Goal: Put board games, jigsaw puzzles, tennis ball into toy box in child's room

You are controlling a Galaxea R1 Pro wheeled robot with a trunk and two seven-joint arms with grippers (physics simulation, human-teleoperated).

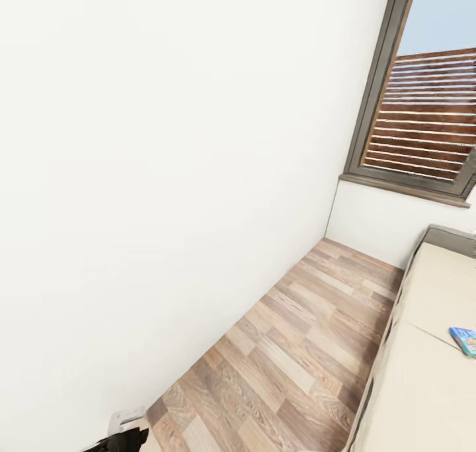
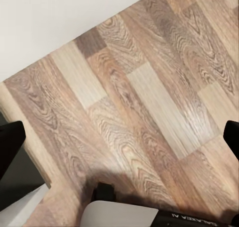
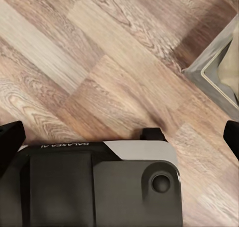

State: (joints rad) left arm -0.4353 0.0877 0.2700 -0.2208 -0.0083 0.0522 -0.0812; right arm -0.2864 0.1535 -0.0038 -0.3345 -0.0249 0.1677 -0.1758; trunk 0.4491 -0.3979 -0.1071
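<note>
A blue board game lies flat on the beige mattress of the bed at the right edge of the head view. My left gripper hangs open over the wood plank floor near the white wall, with nothing between its fingers. My right gripper is open too, above the floor and my own dark base, with a grey corner of the bed frame off to one side. The table, the toy box, the jigsaw puzzles and the tennis ball are out of view.
A white wall runs along the left and a strip of wood floor leads between it and the bed toward a dark-framed window. Part of my left arm shows at the bottom.
</note>
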